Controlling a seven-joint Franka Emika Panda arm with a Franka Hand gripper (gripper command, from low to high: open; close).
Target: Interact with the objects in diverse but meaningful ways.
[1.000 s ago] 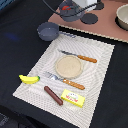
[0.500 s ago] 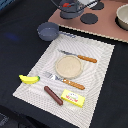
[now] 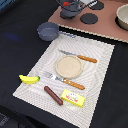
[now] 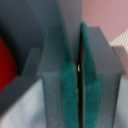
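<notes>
My gripper (image 3: 76, 3) holds the grey two-handled pot (image 3: 67, 12) on the stove board at the back of the exterior view. The red tomato (image 3: 76, 6) shows in that pot. In the wrist view my gripper (image 4: 79, 75) is shut, its green pads (image 4: 69, 85) gripping the pot's grey wall, with the red tomato (image 4: 7, 65) beside them. The grey long-handled saucepan (image 3: 47, 31) stands by the placemat's far corner. The yellow banana (image 3: 29, 78), brown sausage (image 3: 53, 95) and yellow packet (image 3: 73, 98) lie along the mat's near edge.
On the striped placemat (image 3: 100, 85) are a beige plate (image 3: 69, 66), a knife (image 3: 79, 56) and a fork (image 3: 64, 81). The pink stove board (image 3: 107, 27) has black burners (image 3: 90, 19). A pale bowl (image 3: 122, 16) sits at the exterior view's right.
</notes>
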